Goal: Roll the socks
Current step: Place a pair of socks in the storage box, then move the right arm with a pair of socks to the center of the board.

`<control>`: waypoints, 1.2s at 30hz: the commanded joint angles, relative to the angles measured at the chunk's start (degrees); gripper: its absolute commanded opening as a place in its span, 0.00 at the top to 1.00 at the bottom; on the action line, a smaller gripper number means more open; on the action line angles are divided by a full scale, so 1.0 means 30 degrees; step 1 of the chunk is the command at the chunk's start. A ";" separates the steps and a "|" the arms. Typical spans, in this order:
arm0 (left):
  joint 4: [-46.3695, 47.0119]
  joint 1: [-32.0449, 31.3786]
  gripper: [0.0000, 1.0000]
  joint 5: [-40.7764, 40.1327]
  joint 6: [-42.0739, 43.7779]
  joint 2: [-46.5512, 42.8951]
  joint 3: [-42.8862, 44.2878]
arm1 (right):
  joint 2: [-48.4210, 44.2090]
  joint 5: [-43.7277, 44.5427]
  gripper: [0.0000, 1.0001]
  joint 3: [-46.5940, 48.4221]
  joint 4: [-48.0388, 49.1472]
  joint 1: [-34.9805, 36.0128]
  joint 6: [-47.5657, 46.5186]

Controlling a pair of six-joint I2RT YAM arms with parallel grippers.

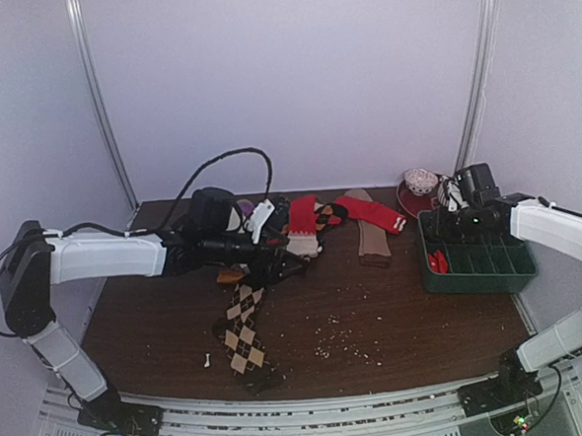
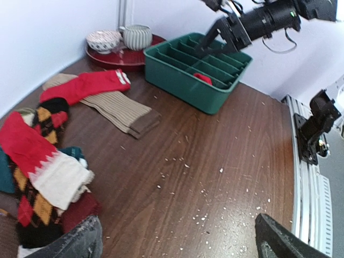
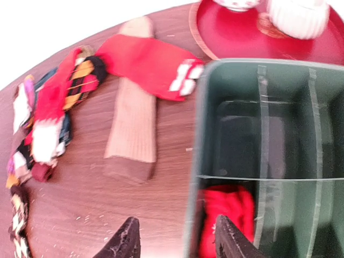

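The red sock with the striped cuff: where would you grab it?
At the striped cuff, coming down from above. The red sock lies flat across the tan sock, and its cuff end rests on bare table, clear of it, so the jaws would probably pinch that sock alone.

Hidden: dark brown argyle cloth sock (image 1: 243, 330), upper end beneath left arm (image 1: 106, 257) | Cut off: round red tray (image 3: 231, 37), top edge | Blurred: red cloth lump (image 3: 226, 209) in green divided plastic bin (image 3: 231, 91)
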 commanded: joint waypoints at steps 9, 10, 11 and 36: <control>-0.2537 -0.0090 0.07 -0.9386 -0.4870 -0.5473 -0.3662 | 0.0483 -0.4232 0.49 -0.1638 0.6335 0.8122 -0.2800; -0.2878 -0.0090 0.09 -0.9839 -0.5702 -0.6006 -0.4166 | 0.0793 -0.5138 0.50 -0.1874 0.7351 0.8817 -0.2811; -0.3056 -0.0090 0.12 -1.0090 -0.6531 -0.6542 -0.4826 | 0.1289 -0.5882 0.49 -0.2032 0.8386 0.9537 -0.2786; -0.7241 -0.0160 0.28 -1.6642 -1.3719 -0.9042 -0.9933 | 1.5226 -0.6463 0.50 0.8766 0.8147 1.7421 -0.7962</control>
